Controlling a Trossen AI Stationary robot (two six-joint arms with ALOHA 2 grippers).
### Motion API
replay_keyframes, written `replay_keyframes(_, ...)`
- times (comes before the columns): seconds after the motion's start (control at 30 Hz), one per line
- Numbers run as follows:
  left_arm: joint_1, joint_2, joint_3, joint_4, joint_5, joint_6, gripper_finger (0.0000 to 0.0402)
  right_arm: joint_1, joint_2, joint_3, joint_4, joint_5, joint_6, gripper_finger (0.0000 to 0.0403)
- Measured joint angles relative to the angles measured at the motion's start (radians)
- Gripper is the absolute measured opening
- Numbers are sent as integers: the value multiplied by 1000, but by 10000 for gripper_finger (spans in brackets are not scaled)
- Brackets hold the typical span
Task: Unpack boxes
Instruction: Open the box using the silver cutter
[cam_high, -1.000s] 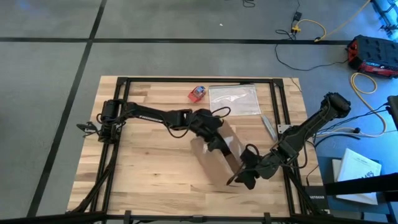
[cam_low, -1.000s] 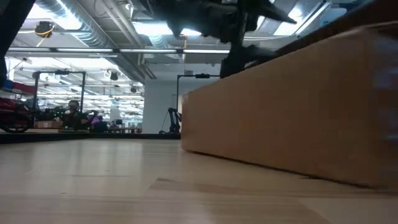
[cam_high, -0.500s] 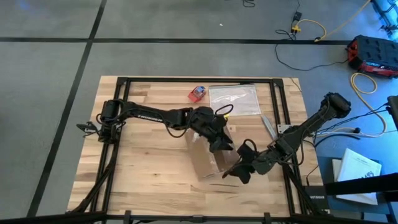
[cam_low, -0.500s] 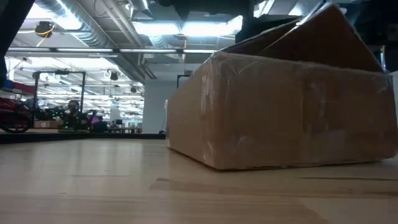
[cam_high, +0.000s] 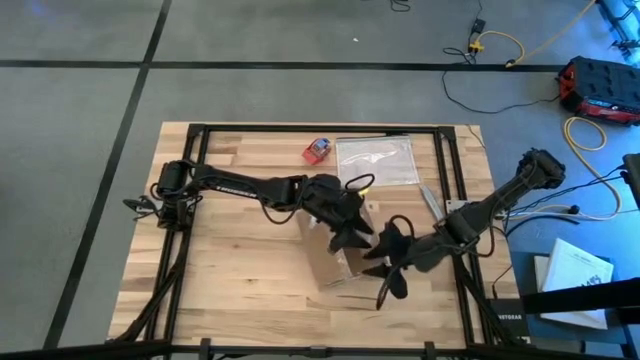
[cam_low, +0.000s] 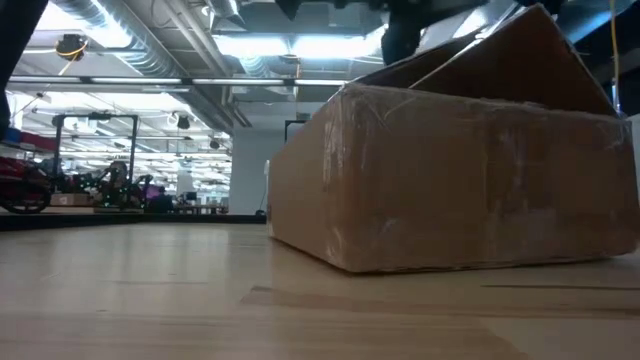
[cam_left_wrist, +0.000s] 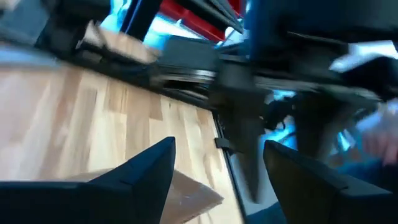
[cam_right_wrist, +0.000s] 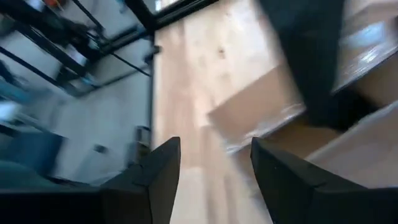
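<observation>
Your cardboard box (cam_high: 335, 262) sits near the table's (cam_high: 230, 270) centre, flaps raised. Left gripper (cam_high: 350, 240) and right gripper (cam_high: 385, 262) hover over it, both fingers apart, holding nothing.

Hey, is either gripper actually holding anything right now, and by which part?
Nothing is held. Both wrist views show open fingers with nothing between them: the left gripper and right gripper sit over the cardboard box, gripping none of it.

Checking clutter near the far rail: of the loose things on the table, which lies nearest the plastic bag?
The small red-and-blue object, just beside the clear plastic bag; the cardboard box sits farther off, under both grippers.
</observation>
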Motion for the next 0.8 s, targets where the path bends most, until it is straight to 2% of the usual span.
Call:
replay_keyframes(0.2, -31, -45, 0, -143, -37, 236, 234, -13, 0, 40, -20, -1, -294, 182)
replay_keyframes(0.33, -66, -104, 0, -362, -200, 392, 234, -20, 3, 83, -117, -5, -382, 182)
replay_keyframes(0.47, -94, -145, -1, -503, -327, 373, 234, -57, 25, 158, -249, -39, -441, 182)
replay_keyframes(0.53, -100, -152, -1, -515, -333, 345, 234, -78, 53, 205, -313, -45, -491, 182)
replay_keyframes(0.8, -70, -136, -1, -539, -405, 193, 234, -180, 243, 413, -447, -179, -628, 182)
